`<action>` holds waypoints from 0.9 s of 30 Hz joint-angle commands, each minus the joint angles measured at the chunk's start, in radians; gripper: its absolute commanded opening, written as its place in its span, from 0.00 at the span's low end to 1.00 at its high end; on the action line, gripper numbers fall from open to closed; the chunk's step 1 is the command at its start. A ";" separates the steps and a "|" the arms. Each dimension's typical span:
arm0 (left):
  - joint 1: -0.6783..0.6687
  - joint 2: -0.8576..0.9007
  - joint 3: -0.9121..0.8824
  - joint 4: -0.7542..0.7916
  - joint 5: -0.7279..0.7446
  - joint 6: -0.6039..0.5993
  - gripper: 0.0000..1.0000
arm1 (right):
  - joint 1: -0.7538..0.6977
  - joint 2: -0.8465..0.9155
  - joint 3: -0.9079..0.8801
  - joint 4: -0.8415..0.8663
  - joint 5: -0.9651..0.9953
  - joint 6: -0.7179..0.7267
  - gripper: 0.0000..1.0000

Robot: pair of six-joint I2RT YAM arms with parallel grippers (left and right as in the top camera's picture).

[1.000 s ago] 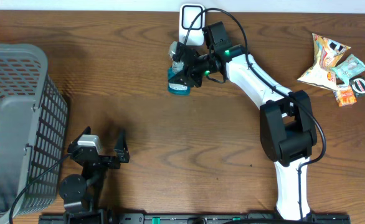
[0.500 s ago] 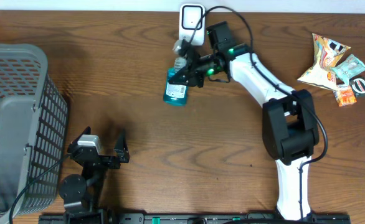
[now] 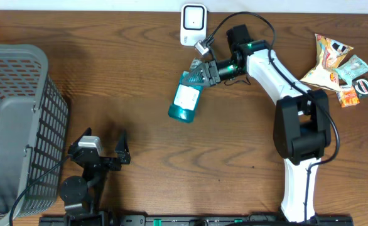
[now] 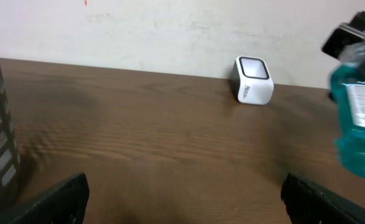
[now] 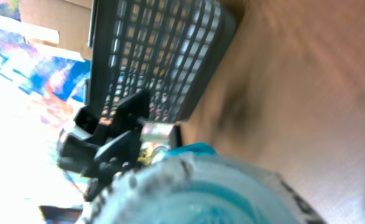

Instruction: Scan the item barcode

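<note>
A teal mouthwash bottle (image 3: 185, 100) with a white label hangs tilted over the table, label side up and base toward the front left. My right gripper (image 3: 205, 72) is shut on its cap end. In the right wrist view the bottle (image 5: 220, 186) fills the bottom, blurred and close, and hides the fingers. The white scanner (image 3: 193, 25) stands at the table's back edge, just behind the bottle. The left wrist view shows the scanner (image 4: 252, 79) ahead and the bottle (image 4: 360, 127) at the right edge. My left gripper (image 3: 122, 148) rests open at the front left, holding nothing.
A grey mesh basket (image 3: 14, 125) stands along the left side. Several snack packets (image 3: 338, 66) lie at the back right. The right arm's cable loops to the right of the scanner.
The bottle has swung from standing close below the scanner to tilted flat with its label up, a little farther right and forward. The right gripper tightened on it. The left arm has not moved.
</note>
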 commanded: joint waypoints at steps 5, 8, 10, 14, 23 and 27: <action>-0.002 -0.005 -0.018 -0.028 0.017 0.008 0.98 | 0.023 -0.227 0.015 -0.180 0.224 -0.113 0.01; -0.002 -0.005 -0.018 -0.028 0.016 0.009 0.98 | 0.042 -0.267 0.015 -0.171 0.349 -0.066 0.01; -0.002 -0.005 -0.018 -0.028 0.017 0.009 0.98 | 0.058 -0.280 0.015 -0.154 0.444 -0.053 0.01; -0.002 -0.005 -0.018 -0.028 0.016 0.008 0.98 | 0.092 -0.279 0.015 -0.068 0.757 0.010 0.01; -0.002 -0.005 -0.018 -0.028 0.017 0.009 0.97 | 0.176 -0.272 0.015 0.172 1.256 0.049 0.07; -0.002 -0.005 -0.018 -0.029 0.017 0.009 0.98 | 0.197 -0.264 0.015 0.274 1.420 0.035 0.09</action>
